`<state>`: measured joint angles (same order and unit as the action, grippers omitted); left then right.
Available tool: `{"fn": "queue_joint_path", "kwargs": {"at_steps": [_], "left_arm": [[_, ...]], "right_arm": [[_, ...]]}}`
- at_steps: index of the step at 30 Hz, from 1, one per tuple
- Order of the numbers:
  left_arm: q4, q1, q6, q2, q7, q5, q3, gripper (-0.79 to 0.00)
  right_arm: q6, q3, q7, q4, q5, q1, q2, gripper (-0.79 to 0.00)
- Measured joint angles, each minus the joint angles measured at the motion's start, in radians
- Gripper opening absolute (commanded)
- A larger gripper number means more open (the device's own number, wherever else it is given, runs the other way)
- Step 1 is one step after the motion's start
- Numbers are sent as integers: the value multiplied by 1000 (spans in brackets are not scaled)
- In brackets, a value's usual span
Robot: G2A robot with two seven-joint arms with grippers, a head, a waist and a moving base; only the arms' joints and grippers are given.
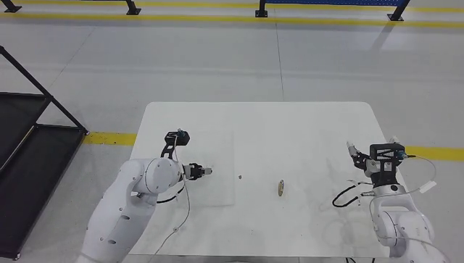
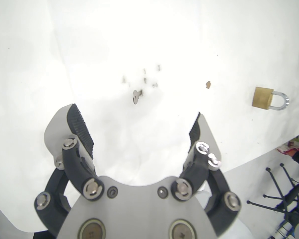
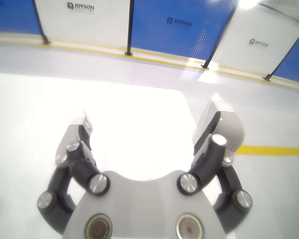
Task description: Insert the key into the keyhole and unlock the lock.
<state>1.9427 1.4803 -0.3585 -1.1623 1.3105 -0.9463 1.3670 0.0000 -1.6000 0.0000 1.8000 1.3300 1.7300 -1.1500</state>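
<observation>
With the left end effector (image 2: 136,111) and right end effector (image 3: 152,110) both spread and empty, the thin, stiff key (image 2: 137,96), upright on the bench (image 2: 164,26), probably wants pinching by its round head.

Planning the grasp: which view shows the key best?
The left wrist view: the key stands upright on the table ahead of the open left gripper, its outline clear. In the top view it is a mere speck. The right wrist view faces the barriers beyond the table.
</observation>
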Motion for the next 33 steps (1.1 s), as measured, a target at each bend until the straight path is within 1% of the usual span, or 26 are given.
{"fn": "queue_joint_path", "kwargs": {"at_steps": [1,2,4,6,9,11,12,14,21,27,30,33], "left_arm": [[-3,-1,0,0,-1,1,-1,-280],[-7,-1,0,0,-4,1,-2,-376],[-18,-4,-2,0,-10,4,-3,-440],[-29,-7,-3,0,-14,10,-5,-456],[-46,-11,-2,0,-21,14,-7,-508],[-55,-13,-1,1,-24,15,-9,-508],[-60,-15,-1,1,-25,16,-10,-493],[-67,-18,4,1,-28,11,-14,-486],[-98,-35,11,0,-44,8,-42,-536],[-106,-42,5,-1,-54,15,-54,-579],[-113,-46,5,-1,-59,23,-58,-582],[-120,-51,6,-1,-62,29,-61,-610]], "right_arm": [[0,0,0,0,0,0,0,0],[0,0,0,0,0,0,0,0],[0,0,0,0,0,0,0,0],[0,0,0,0,0,0,0,0],[0,0,0,0,0,0,0,0],[0,0,0,0,0,0,0,0],[0,0,0,0,0,0,0,0],[0,0,0,0,0,0,0,0],[0,0,0,0,0,0,0,0],[0,0,0,0,0,0,0,0],[0,0,0,0,0,0,0,0],[0,0,0,0,0,0,0,0]]}}
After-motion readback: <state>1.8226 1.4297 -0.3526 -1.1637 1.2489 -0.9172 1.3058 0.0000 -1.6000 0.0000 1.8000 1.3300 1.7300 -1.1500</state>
